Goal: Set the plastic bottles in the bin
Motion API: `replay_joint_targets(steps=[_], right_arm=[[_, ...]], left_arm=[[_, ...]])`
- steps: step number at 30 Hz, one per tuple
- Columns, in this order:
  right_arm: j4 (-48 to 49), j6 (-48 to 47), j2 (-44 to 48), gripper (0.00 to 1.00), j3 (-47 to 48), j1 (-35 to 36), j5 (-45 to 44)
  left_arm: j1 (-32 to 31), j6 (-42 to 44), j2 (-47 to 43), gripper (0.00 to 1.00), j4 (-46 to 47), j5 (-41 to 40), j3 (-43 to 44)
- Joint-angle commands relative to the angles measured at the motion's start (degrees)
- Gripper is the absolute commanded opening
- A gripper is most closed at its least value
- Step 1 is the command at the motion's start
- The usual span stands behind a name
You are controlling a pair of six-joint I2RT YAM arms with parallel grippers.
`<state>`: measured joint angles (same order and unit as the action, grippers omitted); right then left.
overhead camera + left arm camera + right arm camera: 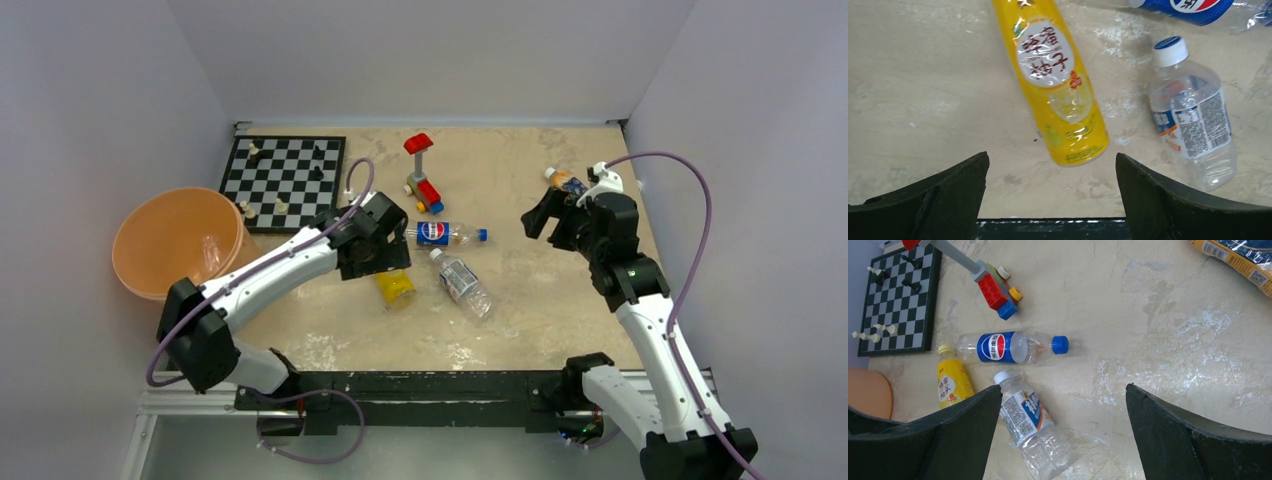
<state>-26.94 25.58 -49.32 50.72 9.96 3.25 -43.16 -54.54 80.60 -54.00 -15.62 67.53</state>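
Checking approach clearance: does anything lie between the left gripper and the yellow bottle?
Nothing visible. The open left gripper sits just short of the yellow bottle, only bare table between; the clear bottle lies aside.

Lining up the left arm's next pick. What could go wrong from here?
The left gripper, open, lines up only with the bottom end of the yellow bottle, so a grip there might slip or swing. The clear bottle lies close beside it and could get knocked or rolled on descent.

Yellow bottle [1058, 90], clear bottle [1193, 122] and blue-labelled bottle [1008, 347] crowd together; open tabletop [545, 290] lies right of them.
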Motion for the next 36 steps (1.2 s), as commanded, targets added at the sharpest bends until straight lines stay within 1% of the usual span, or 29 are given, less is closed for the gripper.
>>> replay_joint_targets(steps=[1, 3, 7, 10, 11, 13, 16, 18, 21, 24, 25, 27, 29, 31, 32, 34, 36], right_arm=[[-0.75, 0.09, 1.85, 0.99, -0.18, -0.18, -1.53], [-1.24, 0.17, 2.26, 0.99, -0.37, -0.11, -1.64], [-1.18, 0.17, 2.87, 0.99, -0.91, -0.14, -1.67], [-1.55, 0.16, 2.94, 0.99, -0.51, -0.16, -1.58], [-1.80, -0.14, 3.05, 0.99, -0.33, -0.13, -1.50], [-1.90, -0.42, 3.28, 0.99, -0.08, -0.16, -1.78], [-2.30, -0.74, 3.52, 0.99, 0.16, -0.14, -2.31], [-2.41, -0.79, 3.73, 0.99, -0.04, -0.13, -2.45], [-2.08, -0.62, 4.03, 0.99, -0.69, -0.11, -3.00], [-1.76, -0.83, 4.15, 0.99, -0.65, -0.12, -3.08], [-1.65, -0.88, 4.10, 0.99, -0.56, -0.15, -3.07], [-1.39, -0.81, 3.98, 0.99, -0.36, -0.16, -3.07], [-1.17, -0.57, 4.03, 0.99, -0.17, -0.17, -3.08], [-0.42, -0.46, 4.22, 0.99, -0.34, -0.12, -3.09], [-0.18, -0.37, 4.22, 0.99, -0.41, -0.11, -3.07], [0.11, -0.10, 4.11, 0.99, -0.61, -0.12, -2.72], [0.11, 0.11, 4.02, 0.99, -0.69, -0.12, -2.69]], left_arm=[[0.08, -4.49, 3.97, 1.00, 9.66, 3.04, -0.42], [0.09, -5.51, 6.40, 1.00, 11.01, 2.55, -0.66], [0.61, -8.83, 11.64, 1.00, 10.61, 0.61, -0.70], [1.41, -9.25, 14.54, 0.99, 12.16, 0.48, -1.73], [1.68, -9.22, 15.24, 0.96, 12.71, 0.45, -2.18], [1.91, -9.70, 16.15, 0.88, 13.37, 0.35, -3.11], [1.94, -10.77, 15.64, 0.69, 10.93, -1.25, -3.45], [1.94, -11.25, 12.97, 0.57, 7.40, -4.22, -3.65], [1.91, -10.95, 5.55, 0.43, 1.64, -10.16, -4.03], [1.89, -7.22, -4.39, 0.36, -6.02, -17.06, -1.43], [1.93, -4.74, -8.20, 0.33, -7.58, -19.47, 0.02], [2.37, 2.43, -15.07, 0.32, -9.76, -24.17, 3.31], [4.93, 8.56, -20.27, 0.30, -12.65, -28.22, 7.71], [8.93, 14.87, -24.05, 0.27, -15.04, -31.20, 12.69], [11.33, 17.16, -26.10, 0.23, -15.64, -33.87, 14.91], [13.04, 19.85, -28.35, 0.18, -16.36, -41.94, 18.02], [14.00, 22.97, -29.75, 0.18, -14.78, -50.49, 17.97]])
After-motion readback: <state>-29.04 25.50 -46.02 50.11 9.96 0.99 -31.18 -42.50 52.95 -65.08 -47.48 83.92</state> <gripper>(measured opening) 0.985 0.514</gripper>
